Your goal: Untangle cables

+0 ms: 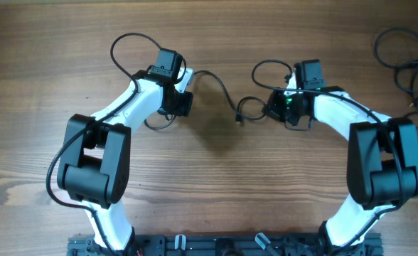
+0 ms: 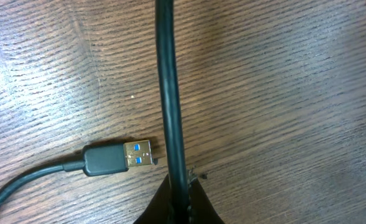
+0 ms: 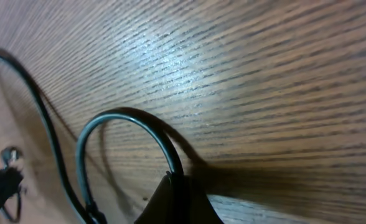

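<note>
One thin black cable [image 1: 225, 96] runs across the table between my two grippers, with a small loop [image 1: 250, 108] near the right one. My left gripper [image 1: 181, 98] is shut on that cable [image 2: 169, 93], which rises straight up the left wrist view from the pinched fingers [image 2: 198, 208]. A black USB plug [image 2: 117, 158] with a blue insert lies flat just left of it. My right gripper [image 1: 286, 108] is shut on the cable [image 3: 117, 119], which arcs out of its jaws in a tight loop. Another strand [image 3: 43, 118] runs along the left of that view.
A loose heap of more black cables [image 1: 406, 60] lies at the far right edge of the wooden table [image 1: 216, 178]. Both arms bend inward from the front edge, elbows out to the sides. The arms' own thicker wires loop above each wrist.
</note>
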### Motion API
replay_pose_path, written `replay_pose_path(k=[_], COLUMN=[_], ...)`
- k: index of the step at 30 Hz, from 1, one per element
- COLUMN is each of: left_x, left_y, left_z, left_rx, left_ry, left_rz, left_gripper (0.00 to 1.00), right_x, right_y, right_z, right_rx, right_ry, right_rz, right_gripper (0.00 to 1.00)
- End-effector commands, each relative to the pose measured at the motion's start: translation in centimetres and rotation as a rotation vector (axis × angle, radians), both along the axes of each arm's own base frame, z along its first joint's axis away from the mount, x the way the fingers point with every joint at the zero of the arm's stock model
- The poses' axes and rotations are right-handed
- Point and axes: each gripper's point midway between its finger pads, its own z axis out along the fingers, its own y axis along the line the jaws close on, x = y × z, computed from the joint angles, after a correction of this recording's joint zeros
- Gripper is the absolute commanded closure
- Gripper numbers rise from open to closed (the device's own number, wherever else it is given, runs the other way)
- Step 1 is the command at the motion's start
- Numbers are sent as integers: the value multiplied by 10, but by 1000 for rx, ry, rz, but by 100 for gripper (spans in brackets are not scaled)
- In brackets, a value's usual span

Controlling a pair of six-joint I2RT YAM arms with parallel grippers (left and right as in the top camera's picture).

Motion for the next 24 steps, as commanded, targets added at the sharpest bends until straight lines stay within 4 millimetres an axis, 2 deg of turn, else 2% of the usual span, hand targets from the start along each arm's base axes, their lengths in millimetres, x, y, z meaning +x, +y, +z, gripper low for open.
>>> replay_pose_path(k=[1, 3, 5, 6, 8, 10, 14, 21, 24], left_x=[10, 11, 11, 11, 11, 14, 19, 20, 20], left_y=[-2, -2, -1, 0, 6, 24, 67, 91, 94], left_z=[33, 53, 78, 97, 113, 122, 123, 119, 119], left_rx=[-18, -32, -57, -78, -87, -56, 35, 32, 31], left_ry=[-76, -118, -163, -195, -224, -250, -273, -255, -252], left_rz=[0, 2, 36, 64, 116, 228, 461, 562, 581], left_gripper=[96, 96, 96, 96, 96, 96, 96, 96, 96], right_x=[-3, -1, 1, 0, -4, -11, -27, -55, -64], right_y=[-15, -28, -41, -55, -77, -99, -139, -183, -196], right_z=[9, 19, 35, 49, 67, 88, 141, 226, 241], right_rx=[88, 83, 58, 3, -97, -203, -392, -534, -577], right_ry=[0, -20, -70, -98, -120, -143, -241, -456, -495], right_rz=[9, -11, -14, -38, -95, -179, -356, -651, -730], right_gripper=[96, 96, 96, 96, 96, 96, 96, 96, 96])
